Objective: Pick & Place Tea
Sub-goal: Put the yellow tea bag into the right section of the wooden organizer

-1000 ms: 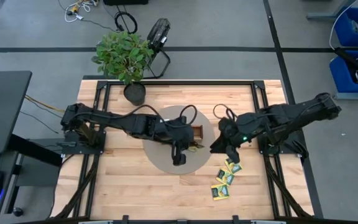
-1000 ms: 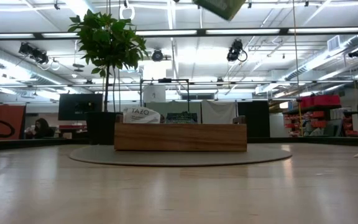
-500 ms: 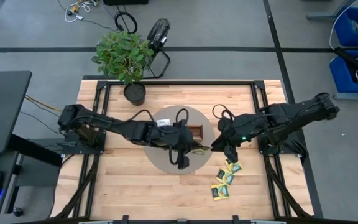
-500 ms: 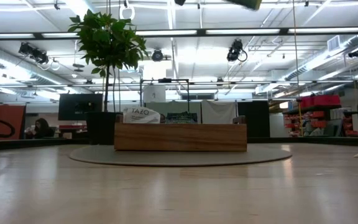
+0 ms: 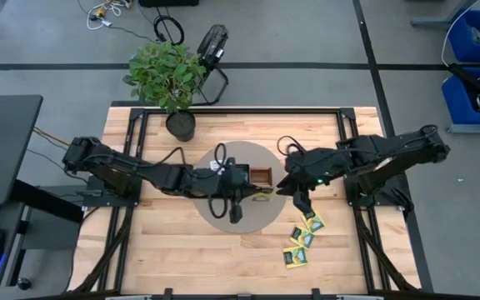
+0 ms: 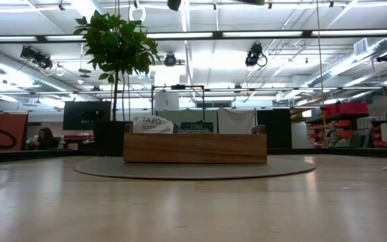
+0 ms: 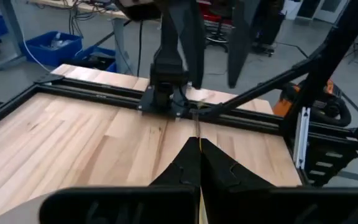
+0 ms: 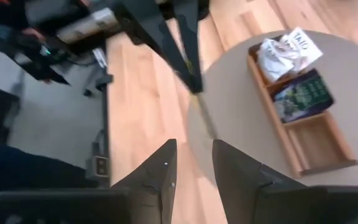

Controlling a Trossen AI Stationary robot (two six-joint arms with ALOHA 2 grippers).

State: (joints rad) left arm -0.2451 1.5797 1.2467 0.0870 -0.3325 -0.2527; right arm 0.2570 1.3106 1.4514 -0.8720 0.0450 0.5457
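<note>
My left gripper (image 5: 255, 192) hovers over the round grey mat (image 5: 215, 212), just near the wooden tray (image 5: 252, 175), and is shut on a yellow-green tea packet (image 5: 264, 192). My right gripper (image 5: 289, 185) is open at the mat's right edge, facing the left one, with nothing between its fingers (image 8: 166, 165). The tray (image 8: 300, 112) holds white packets (image 8: 284, 50) in one compartment and a dark packet (image 8: 303, 93) in the middle one; its end compartment is bare. Several yellow-green packets (image 5: 302, 237) lie flat on the table. Neither gripper shows in the low view. My left gripper pinches the tea packet between its two shut fingers (image 7: 182, 171). The packet shows edge-on as a thin line (image 7: 198, 134) sticking out past the fingertips. The fingers point about level toward the table's right. The packet (image 8: 201, 109) is lifted clear above the mat.
A potted plant (image 5: 169, 75) stands at the table's far edge, left of the mat. Black frame rails (image 5: 223, 112) run along the far side and both arm bases. Bare wood lies on the near side (image 5: 182, 258) of the mat.
My left gripper has risen with the packet, which has left the top of the low view, and has shifted slightly toward the far edge. My right gripper has moved slightly toward the table's far edge.
</note>
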